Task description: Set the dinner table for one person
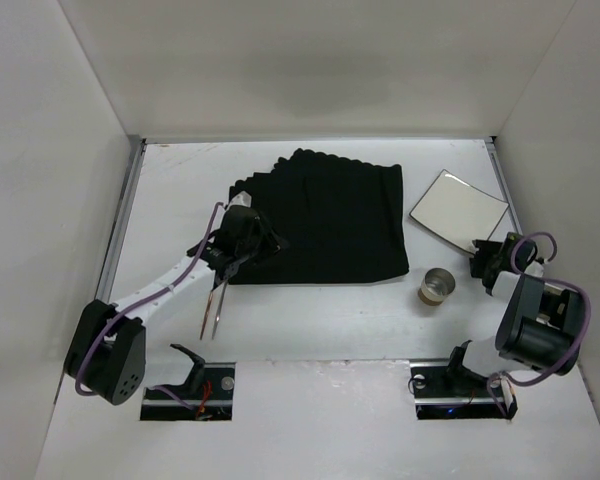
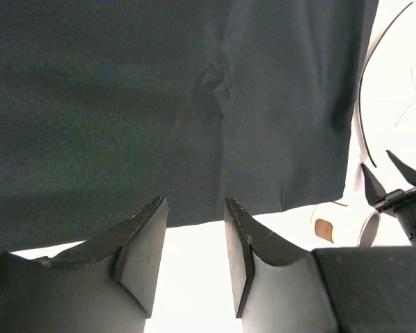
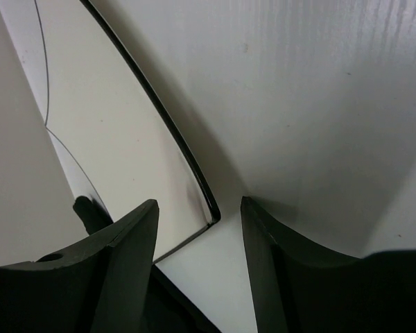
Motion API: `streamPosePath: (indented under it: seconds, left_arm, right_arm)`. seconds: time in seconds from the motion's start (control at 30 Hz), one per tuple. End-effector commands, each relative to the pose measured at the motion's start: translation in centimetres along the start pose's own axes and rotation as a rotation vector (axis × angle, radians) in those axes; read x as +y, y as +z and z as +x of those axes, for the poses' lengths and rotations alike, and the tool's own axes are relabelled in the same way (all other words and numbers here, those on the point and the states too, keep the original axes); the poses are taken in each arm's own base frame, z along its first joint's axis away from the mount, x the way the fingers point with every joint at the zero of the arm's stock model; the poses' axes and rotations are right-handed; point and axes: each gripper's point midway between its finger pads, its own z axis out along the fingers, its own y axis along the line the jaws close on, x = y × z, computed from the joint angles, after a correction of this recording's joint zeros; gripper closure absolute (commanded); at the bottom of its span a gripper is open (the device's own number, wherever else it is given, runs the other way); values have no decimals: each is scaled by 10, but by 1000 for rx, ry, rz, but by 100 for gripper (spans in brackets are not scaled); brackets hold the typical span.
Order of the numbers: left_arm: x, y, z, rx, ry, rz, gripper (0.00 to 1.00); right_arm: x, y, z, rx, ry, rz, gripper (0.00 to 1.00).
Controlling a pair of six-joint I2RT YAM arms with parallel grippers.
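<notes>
Left gripper (image 2: pixel 194 208) hovers, jaws apart and empty, at the near hem of the black placemat (image 2: pixel 125 104). It looks soft and limp on the rigid dinner table (image 1: pixel 310 320), so pinch that edge.

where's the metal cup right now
In the top view, the small round metal cup stands on the right, just off the near right corner of the black cloth placemat, in front of the square black-rimmed plate.

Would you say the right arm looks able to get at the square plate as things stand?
Probably yes: the right gripper sits at the square plate's near corner, which lies between its open jaws, and the cup stands apart to the side.
</notes>
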Motion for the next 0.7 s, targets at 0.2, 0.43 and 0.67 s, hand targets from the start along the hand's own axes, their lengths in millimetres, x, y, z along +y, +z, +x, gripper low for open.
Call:
streamPosePath:
  seconds: [0.2,0.43,0.67]
  left_arm:
    - [-5,1,3,18,-11,34,64]
    - [-4,0,0,5,-17,36,64]
    - [-4,-3,-1,-3,-23,43,64]
  right_arm:
    - [18,13,-13,-81,31,-51,75]
    - [21,15,-11,-70,15,-48,45]
    - [21,14,-11,-98,13,-48,80]
